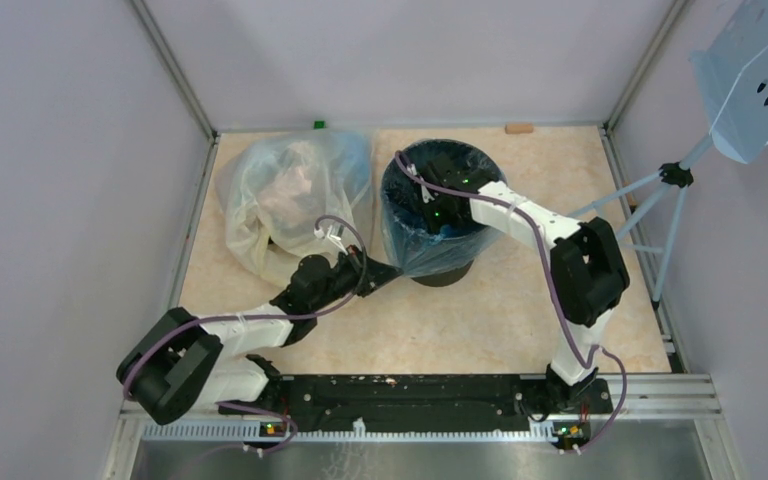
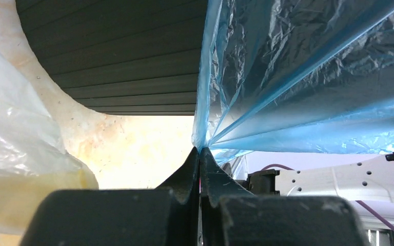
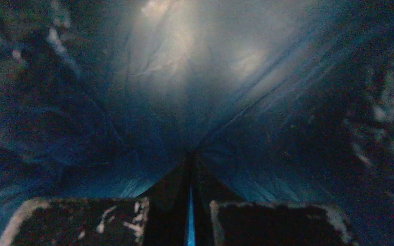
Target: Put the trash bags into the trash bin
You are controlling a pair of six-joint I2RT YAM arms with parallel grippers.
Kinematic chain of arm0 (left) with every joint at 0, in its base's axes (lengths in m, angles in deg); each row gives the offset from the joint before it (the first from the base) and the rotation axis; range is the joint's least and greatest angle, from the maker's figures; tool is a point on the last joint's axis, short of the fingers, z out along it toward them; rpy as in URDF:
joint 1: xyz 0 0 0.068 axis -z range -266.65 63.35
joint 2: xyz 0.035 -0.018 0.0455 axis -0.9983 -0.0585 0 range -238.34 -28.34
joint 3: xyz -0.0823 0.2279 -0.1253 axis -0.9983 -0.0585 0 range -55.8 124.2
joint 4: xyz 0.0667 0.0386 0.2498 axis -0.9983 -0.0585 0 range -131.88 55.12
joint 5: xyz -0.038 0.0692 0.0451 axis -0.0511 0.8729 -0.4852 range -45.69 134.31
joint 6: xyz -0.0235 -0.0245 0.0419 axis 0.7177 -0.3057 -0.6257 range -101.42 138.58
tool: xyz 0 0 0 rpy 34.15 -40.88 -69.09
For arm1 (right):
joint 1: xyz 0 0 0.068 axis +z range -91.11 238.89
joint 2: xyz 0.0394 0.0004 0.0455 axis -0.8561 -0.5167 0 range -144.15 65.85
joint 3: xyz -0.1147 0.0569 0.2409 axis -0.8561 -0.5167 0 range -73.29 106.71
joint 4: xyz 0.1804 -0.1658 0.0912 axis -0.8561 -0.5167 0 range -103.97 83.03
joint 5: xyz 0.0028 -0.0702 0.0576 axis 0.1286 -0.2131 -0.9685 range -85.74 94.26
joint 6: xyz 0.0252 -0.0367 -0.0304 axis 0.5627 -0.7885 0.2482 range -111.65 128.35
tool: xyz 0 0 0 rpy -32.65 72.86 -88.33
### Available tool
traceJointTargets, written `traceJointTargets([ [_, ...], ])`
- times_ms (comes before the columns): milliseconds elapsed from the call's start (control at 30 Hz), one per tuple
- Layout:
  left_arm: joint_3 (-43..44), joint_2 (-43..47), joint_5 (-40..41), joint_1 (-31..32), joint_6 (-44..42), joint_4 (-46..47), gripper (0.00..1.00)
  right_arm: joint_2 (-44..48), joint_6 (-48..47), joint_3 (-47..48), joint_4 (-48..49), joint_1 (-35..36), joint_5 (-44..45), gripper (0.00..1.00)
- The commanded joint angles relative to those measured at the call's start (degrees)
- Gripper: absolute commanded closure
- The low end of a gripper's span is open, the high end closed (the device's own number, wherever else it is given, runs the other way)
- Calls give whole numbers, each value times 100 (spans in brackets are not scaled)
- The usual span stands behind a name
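- Blue bag [image 1: 407, 243] is draping over the bin [image 1: 447, 275]; left jaws are pinching its hem outside, near-left.
- Right jaws are clamping film inside.

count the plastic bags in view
2. A thin translucent blue film bag drapes over the round black ribbed plastic bin, centre-back. A larger clear yellowish-white plastic bag sits on the table left of it. Others may hide inside the bin.

1. From above, the right gripper [image 3: 191, 154] was hidden inside the round black ribbed plastic bin [image 1: 447, 274].
2. The thin translucent blue film bag [image 1: 410, 240] covered most of the bin's wall.
3. The right wrist view was dark and blurred.
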Motion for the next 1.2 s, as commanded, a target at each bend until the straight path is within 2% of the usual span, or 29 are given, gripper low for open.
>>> traceJointTargets([
  [0, -69, -107, -154, 21, -128, 549, 100, -94, 79, -99, 278, 62, 1, 100],
  [667, 95, -180, -246, 17, -237, 547, 100, -485, 117, -571, 784, 48, -14, 100],
  [700, 122, -163, -241, 11, -287, 514, 98, -487, 114, -574, 783, 48, -123, 100],
  [733, 147, -123, -208, 6, -319, 462, 90, -489, 114, -559, 768, 49, -144, 100],
  [833, 215, 116, -55, -27, -460, 131, 77, -383, 90, -455, 626, 43, -92, 100],
  [1167, 690, 1534, 571, -409, -1136, -1906, 60, 319, 44, -52, 153, 46, 176, 100],
])
